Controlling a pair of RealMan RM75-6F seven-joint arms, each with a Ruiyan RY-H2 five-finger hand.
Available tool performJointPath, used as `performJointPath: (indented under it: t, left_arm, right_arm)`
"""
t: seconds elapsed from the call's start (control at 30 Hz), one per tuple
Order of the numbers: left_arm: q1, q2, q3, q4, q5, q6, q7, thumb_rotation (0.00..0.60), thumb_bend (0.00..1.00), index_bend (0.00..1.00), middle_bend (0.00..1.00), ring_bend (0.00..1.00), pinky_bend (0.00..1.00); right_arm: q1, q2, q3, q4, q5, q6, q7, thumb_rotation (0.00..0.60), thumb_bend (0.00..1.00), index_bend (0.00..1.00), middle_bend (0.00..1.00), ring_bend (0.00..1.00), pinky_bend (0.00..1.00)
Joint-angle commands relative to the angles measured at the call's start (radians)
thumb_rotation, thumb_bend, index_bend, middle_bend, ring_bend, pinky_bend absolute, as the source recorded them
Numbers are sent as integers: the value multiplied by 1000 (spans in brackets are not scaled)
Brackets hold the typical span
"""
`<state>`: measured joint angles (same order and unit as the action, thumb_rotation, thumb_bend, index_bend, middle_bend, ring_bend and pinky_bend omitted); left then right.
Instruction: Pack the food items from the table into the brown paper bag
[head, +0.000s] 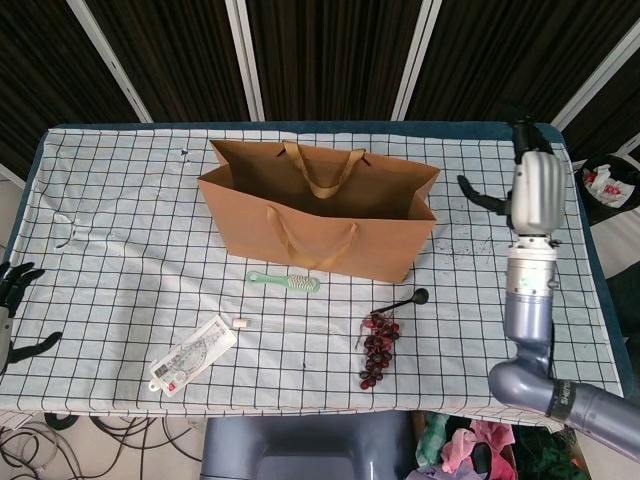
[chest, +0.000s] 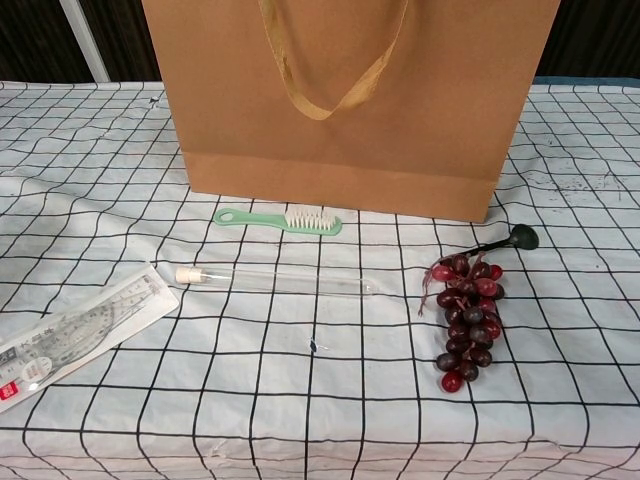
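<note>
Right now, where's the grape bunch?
The grapes lie on the table's front right, in front of the paper bag's right corner and right of the green brush.

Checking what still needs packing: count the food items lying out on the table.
1: the bunch of dark red grapes on the checked cloth, in front of the brown paper bag toward its right end. Anything already inside the bag is hidden from both views.

Right hand (head: 528, 190) white-shelled with black fingers, silver-blue forearm; left hand (head: 14, 310) seemingly black.
</note>
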<state>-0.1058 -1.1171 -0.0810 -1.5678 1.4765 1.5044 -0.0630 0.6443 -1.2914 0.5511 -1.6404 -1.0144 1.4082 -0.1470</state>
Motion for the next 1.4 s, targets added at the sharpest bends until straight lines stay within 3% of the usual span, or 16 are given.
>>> performJointPath:
  t: [0.03,0.2,0.37,0.5,0.67,0.97,1.2,1.4]
  left_arm:
    - [2,2,1,-4,3,4,-2,600,68,171,113,9,53]
    - [4,6,0,-6,4,9,-8,600,68,171,113,9,53]
    - [2,4,1,-5,2,3,-4,600,68,171,113,9,53]
    - [0,4,1,-7,-3,-4,-1,600,68,171,113,9,53]
    - [2,6,0,-9,-3,0,-3,600,68,171,113,9,53]
    - [1,7,-2,-5,-10,-5,-8,600,68,171,113,9,52]
    - [1,9,-7,-7,-23,-9,-9,600,68,171,112,9,53]
    - [2,8,-8,-6,-24,-8,-8,600,68,171,112,9,53]
  right_arm:
    - [-83,76,-61,-1,15,-46,39,600,169,131,149,220,291]
    - [-168,205,-190,-29,-49,-182,85,600,181,131,129,205,284]
    - [-186,344,-310,-86,-130,-370,83,600,181,122,101,178,280]
    - [-182,378,-374,-133,-235,-440,83,600,181,120,100,180,280]
    - [-178,354,-441,-204,-396,-449,56,600,181,120,99,179,280]
    - [-135,260,-494,-283,-553,-475,-30,600,180,121,93,176,280]
    - [-107,128,-486,-224,-575,-462,-160,600,180,120,95,177,279]
    - [-66,73,-481,-216,-533,-516,-213,600,181,120,95,177,279]
